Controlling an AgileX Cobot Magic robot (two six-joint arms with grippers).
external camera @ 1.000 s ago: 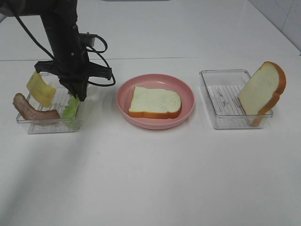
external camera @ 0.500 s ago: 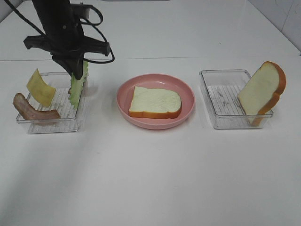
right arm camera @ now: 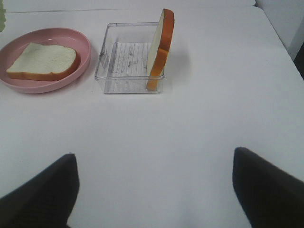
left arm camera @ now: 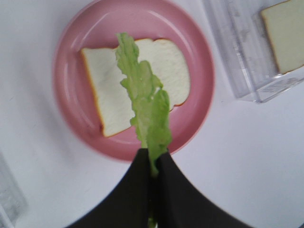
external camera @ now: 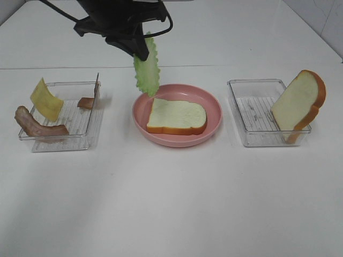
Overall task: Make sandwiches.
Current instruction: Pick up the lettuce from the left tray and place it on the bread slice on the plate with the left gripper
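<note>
Two left fingers (left arm camera: 135, 190) pinch a green lettuce leaf (left arm camera: 145, 104) over a white bread slice (left arm camera: 107, 90) on a pink round plate (left arm camera: 71, 52); we record right fingers (right arm camera: 42, 194) spread, clear plastic tray (right arm camera: 128, 85) ahead.

Bright, even overhead light washes the white table (external camera: 177, 203). Shadows are soft and pale, with a faint grey falloff at the lower left of the high view. The pink plate (external camera: 215, 104) has a mild sheen on its rim, and the clear tray (external camera: 252, 115) glints on its ribs. In the wrist views, the left gripper (left arm camera: 153, 157) and right gripper (right arm camera: 153, 154) are dark and out of focus. The lettuce leaf (left arm camera: 142, 95) looks slightly soft.
</note>
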